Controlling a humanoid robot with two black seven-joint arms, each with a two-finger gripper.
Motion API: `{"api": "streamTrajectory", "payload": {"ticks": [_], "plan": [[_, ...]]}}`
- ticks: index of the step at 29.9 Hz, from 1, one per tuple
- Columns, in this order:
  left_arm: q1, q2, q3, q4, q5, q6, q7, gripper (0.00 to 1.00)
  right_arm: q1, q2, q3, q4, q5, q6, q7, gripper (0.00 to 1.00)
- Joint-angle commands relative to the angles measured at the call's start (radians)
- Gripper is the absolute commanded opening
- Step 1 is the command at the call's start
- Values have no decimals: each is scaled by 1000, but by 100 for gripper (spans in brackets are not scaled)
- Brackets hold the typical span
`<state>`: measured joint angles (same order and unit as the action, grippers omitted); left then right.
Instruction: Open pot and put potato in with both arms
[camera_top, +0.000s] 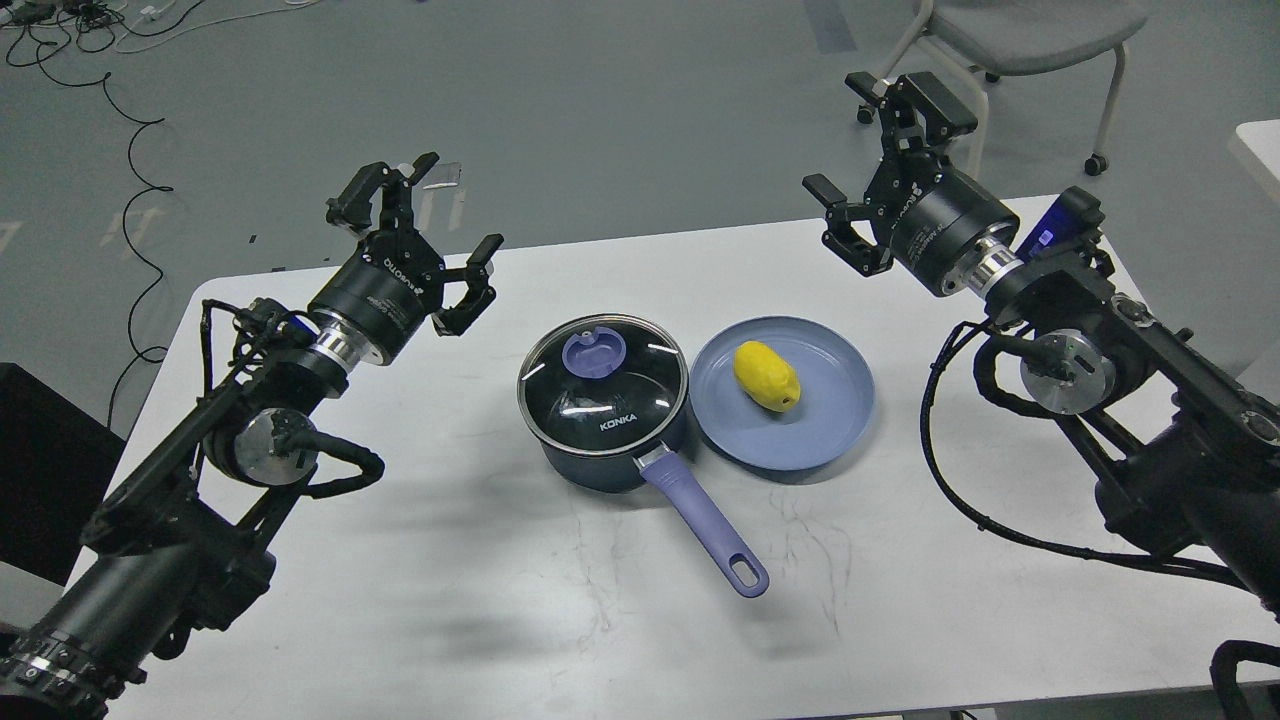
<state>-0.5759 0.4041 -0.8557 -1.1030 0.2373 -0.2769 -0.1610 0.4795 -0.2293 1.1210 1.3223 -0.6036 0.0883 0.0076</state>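
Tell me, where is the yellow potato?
In the head view the potato lies on the blue plate, right of the lidded pot, near the table's middle. Neither gripper touches it.

A white desk (450, 600) with faint dark scuffs carries a shallow blue plate (830, 420). Beyond it, on grey floor, a grey chair (1030, 25) on castors stands top right; black cables (130, 170) trail top left.
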Motion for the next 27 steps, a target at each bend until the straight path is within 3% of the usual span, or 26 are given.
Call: {"api": "streamTrajectory", "payload": {"ticks": [1, 6, 10, 12, 22, 27], "plan": [[4, -1, -2, 0, -1, -1, -3, 98, -7, 8, 6, 0, 1, -1, -3, 100], [13, -2, -5, -1, -1, -4, -9, 98, -7, 12, 16, 0, 1, -1, -5, 100], [14, -2, 6, -3, -1, -13, -98, 98, -7, 19, 26, -5, 1, -1, -5, 100], [14, -2, 9, -3, 0, -13, -120, 98, -7, 24, 28, -5, 1, -2, -5, 100], [13, -10, 17, -3, 73, 1, -114, 98, -9, 36, 34, -5, -1, -2, -5, 100], [-22, 10, 52, -2, 183, 65, -124, 98, -19, 30, 45, -6, -1, -1, -3, 100]]}}
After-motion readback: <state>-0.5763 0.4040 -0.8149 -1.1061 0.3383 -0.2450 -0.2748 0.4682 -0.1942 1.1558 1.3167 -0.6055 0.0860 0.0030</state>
